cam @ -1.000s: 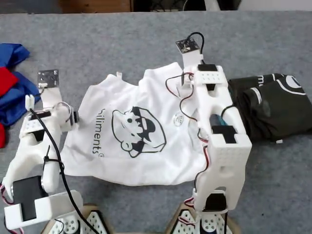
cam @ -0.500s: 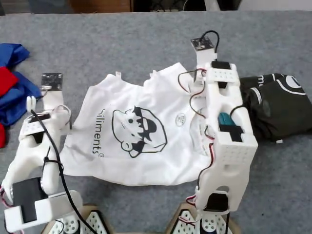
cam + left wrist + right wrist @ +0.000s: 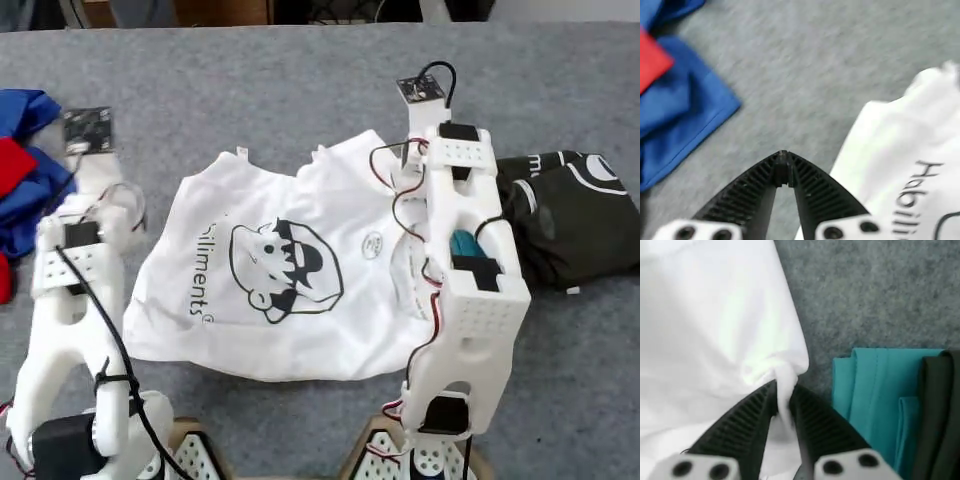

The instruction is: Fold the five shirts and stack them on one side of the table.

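right end effector [image 3: 782, 390] pinching bunched white shirt [image 3: 705, 330], folded teal cloth [image 3: 870, 385] just beside, left end effector [image 3: 784, 172] closed empty over fuzzy grey desk [image 3: 815, 75]

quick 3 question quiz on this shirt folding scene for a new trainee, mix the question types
1. True or false: the right hand is shut on the white shirt.
2. Fill in: right next to the folded black shirt lies a ____ shirt.
3. What does the left hand hold? A) the white shirt B) the black shirt C) nothing

Key: 1 true; 2 teal shirt; 3 C
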